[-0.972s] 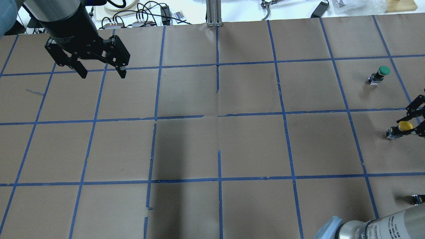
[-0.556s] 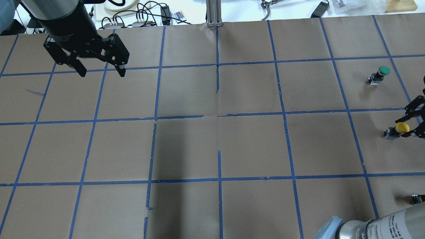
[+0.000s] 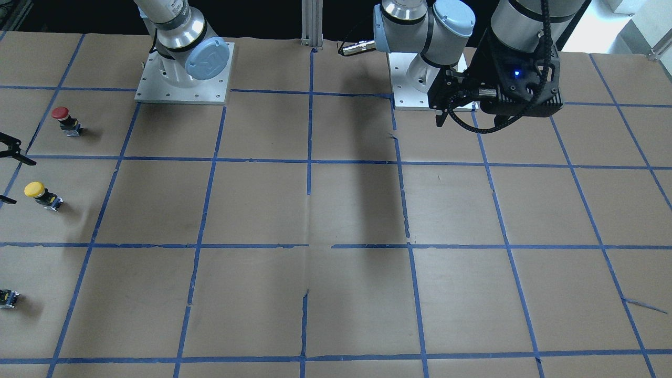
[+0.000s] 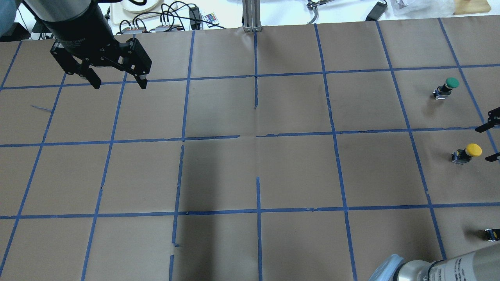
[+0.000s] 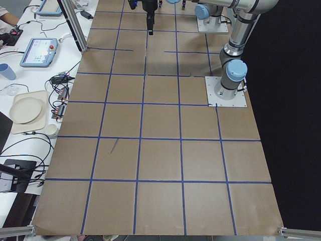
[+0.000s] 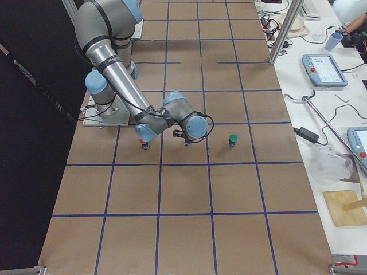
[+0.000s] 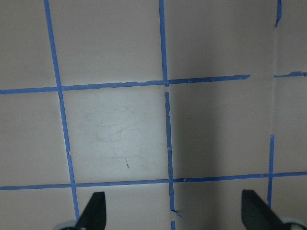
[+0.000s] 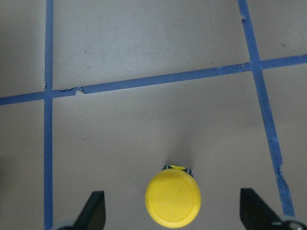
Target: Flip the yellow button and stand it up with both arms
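The yellow button point(image 4: 467, 152) stands cap up on the brown paper near the table's right edge. It also shows in the front view point(image 3: 40, 193) and in the right wrist view point(image 8: 172, 202). My right gripper point(image 4: 482, 144) is open, its fingers apart on either side of the button and not touching it; in the right wrist view point(image 8: 172, 213) the cap sits between the fingertips. My left gripper point(image 4: 120, 86) is open and empty, high over the far left squares; the left wrist view point(image 7: 172, 215) shows only paper and tape below it.
A green-capped button point(image 4: 446, 88) stands beyond the yellow one. A red-capped button point(image 3: 65, 119) stands nearer the robot's base. In the top view its cap is cut off by the right edge. Blue tape point(image 4: 258, 136) grids the paper; cables and plates point(image 5: 27, 113) lie past the far edge.
My right gripper was shut on the yellow button; it has opened and drawn back to the right, leaving the button standing. The left gripper has hardly moved.
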Motion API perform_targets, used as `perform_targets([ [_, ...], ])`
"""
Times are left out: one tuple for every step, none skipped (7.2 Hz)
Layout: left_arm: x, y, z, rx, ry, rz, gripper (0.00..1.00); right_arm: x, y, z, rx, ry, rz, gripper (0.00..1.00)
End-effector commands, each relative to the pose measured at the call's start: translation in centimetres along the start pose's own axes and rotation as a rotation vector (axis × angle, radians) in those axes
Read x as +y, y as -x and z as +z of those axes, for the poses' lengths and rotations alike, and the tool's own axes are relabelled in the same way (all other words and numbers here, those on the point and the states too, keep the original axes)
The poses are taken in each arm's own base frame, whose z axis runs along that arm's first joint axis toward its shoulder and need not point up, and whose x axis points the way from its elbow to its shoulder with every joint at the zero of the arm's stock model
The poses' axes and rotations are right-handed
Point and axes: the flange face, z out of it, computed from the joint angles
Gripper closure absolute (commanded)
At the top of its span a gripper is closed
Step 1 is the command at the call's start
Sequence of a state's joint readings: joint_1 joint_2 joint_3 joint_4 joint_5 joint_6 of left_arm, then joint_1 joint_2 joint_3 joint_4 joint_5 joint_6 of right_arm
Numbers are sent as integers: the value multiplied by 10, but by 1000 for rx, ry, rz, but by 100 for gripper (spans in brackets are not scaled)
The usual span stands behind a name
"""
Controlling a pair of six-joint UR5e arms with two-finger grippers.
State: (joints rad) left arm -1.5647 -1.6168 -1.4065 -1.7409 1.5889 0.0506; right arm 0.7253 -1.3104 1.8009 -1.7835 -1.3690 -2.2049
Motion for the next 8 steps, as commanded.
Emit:
perform_targets([
  [-5, 0, 3, 1, -3, 0, 0, -43, 25, -60, 109, 58, 335, 1],
  [-6, 0, 3, 3, -4, 0, 0, -62, 29, -75, 148, 62, 516, 1],
  [-4, 0, 2, 6, -6, 0, 0, -87, 38, -88, 177, 115, 692, 0],
  [-1, -1, 1, 30, -7, -3, 0, -115, 49, -104, 239, 153, 939, 0],
  [4, -2, 3, 21, -4, -3, 0, -156, 57, -107, 265, 141, 1083, 0],
  [5, -2, -1, 18, -11, -2, 0, -206, 76, -108, 268, 156, 1228, 0],
  [5, -2, -2, 17, -14, -2, 0, -259, 97, -103, 270, 153, 1397, 0],
  [0, -2, -3, 20, -17, -3, 0, -305, 122, -97, 258, 163, 1462, 0],
])
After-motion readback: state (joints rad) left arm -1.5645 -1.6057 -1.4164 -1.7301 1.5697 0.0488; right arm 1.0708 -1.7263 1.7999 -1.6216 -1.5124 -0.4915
